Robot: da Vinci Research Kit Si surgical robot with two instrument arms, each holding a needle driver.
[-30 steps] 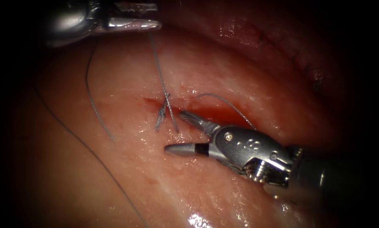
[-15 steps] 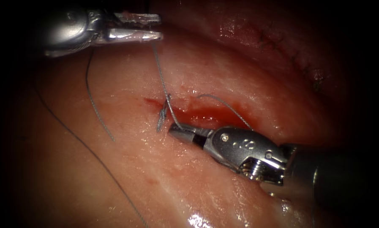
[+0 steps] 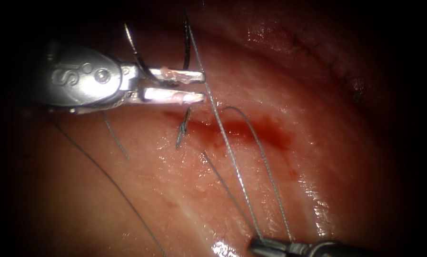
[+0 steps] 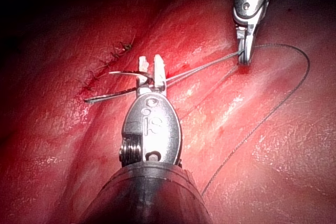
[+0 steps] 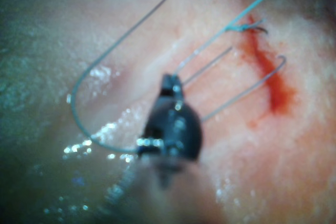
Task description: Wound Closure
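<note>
Curved needle sitting clear of the tissue, crossing the left tool, whose jaws are clamping it near mid-curve (above the cut's left end). Right tool gripping the thread, jaws closed, strands running taut across the cut and red fluid. Risk, judging here: tension tearing the tissue edge or fraying thread.

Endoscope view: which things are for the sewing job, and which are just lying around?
Job: left hand holding the needle mid-curve, clear of the tissue; right hand holding the thread; the cut.
Lying about: loose thread piece left of the cut; red fluid; older stitches.
</note>
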